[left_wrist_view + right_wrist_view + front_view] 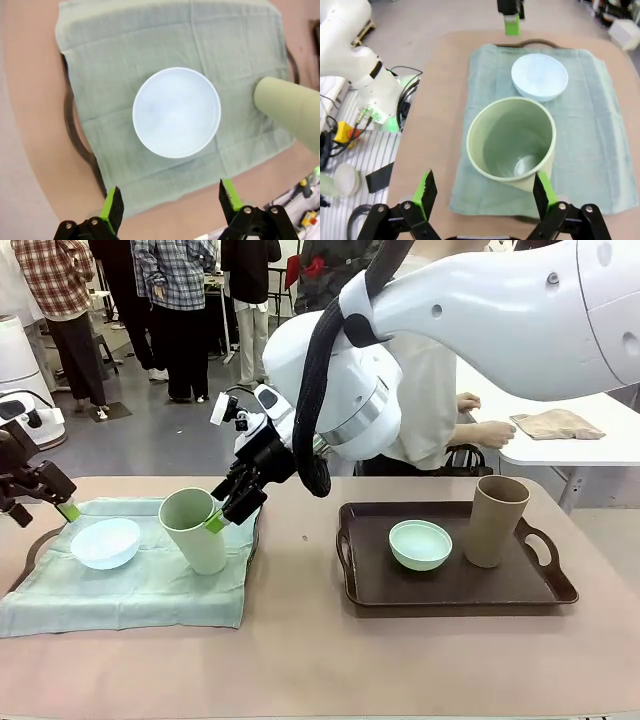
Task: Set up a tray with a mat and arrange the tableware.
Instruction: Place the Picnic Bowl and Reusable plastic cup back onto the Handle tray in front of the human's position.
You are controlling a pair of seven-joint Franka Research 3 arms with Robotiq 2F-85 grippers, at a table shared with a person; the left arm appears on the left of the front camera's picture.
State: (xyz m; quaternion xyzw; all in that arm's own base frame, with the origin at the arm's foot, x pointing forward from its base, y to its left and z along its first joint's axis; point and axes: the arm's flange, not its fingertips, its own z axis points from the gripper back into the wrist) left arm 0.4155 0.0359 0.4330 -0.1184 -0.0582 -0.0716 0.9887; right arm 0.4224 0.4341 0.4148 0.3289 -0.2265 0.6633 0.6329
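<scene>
Standing on the pale green mat (140,585) that covered the left tray (69,120), the sage green cup (512,142) sat between the fingers of the right claw (483,176), its open mouth facing the wrist camera. That claw was released and spread wider than the cup. One pad (542,192) lay just beside the cup's wall, though I could not tell whether it touched. The other pad stood clear of the rim, with mat showing in the gap. The right arm stretched across the middle of the surface (300,660) from the right side, its wrist angled down toward the left tray.

The pale blue bowl (176,112) rested on the same mat near the cup, centred ahead of the left claw (171,187) but beyond its fingertips. The left claw was released too, its fingers wide apart, holding and touching nothing. In the front view it hung at the left edge, above and just behind the bowl, with its pads slanting down.

On the bare dark brown tray (450,595) to the right, the mint green bowl (420,543) lay near the upright tan brown cup (495,520), well apart from both claws.
</scene>
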